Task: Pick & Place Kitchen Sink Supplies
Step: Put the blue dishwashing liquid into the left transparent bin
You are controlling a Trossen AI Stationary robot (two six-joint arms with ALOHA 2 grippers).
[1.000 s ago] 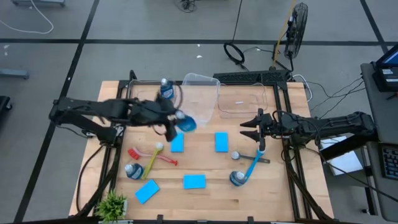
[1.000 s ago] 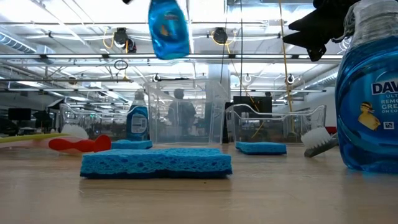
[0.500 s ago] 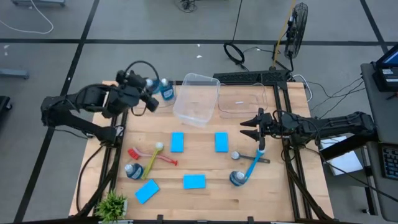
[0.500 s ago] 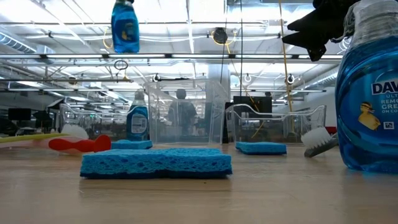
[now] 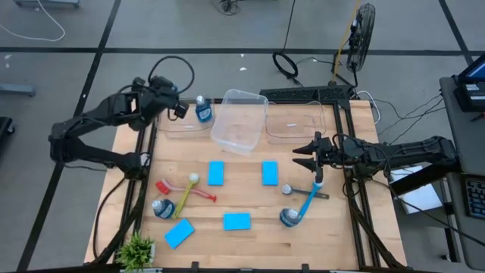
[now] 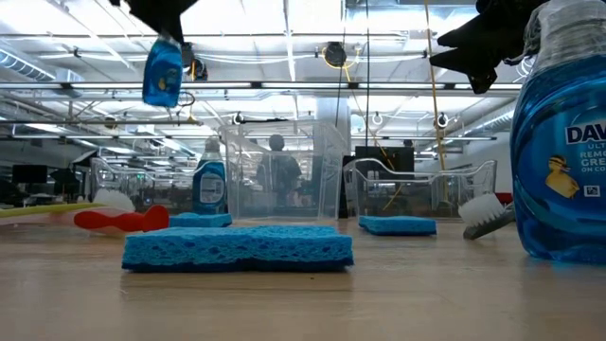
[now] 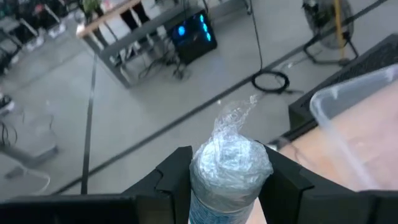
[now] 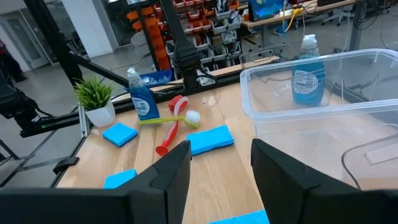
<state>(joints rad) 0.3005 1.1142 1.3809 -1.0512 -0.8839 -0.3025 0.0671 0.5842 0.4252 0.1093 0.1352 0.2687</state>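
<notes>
Clutter covers the wooden table (image 5: 250,199). 4 blue sponges (image 5: 216,173) lie flat across the middle and near part. A red brush (image 5: 198,194) and a yellow-green brush (image 5: 185,201) cross at the near left, and a blue brush (image 5: 306,202) lies at the near right. A potted plant (image 5: 138,247) stands at the near left corner.

3 clear bins sit along the far edge. The middle bin (image 5: 239,121) is tilted, and the left bin (image 5: 176,127) has a second soap bottle (image 5: 203,111) standing in it.

The left gripper (image 7: 227,160) is raised over the far left corner, its fingers clenched on the neck of a blue soap bottle (image 6: 163,72). The bottle hangs high above the table. From overhead the arm hides it.

The right gripper (image 5: 303,157) hovers right of centre, its fingers spread and grasping nothing.

In the low view a third soap bottle (image 6: 561,142) looms at the near right, cut off by the edge and blocking what lies behind it.
</notes>
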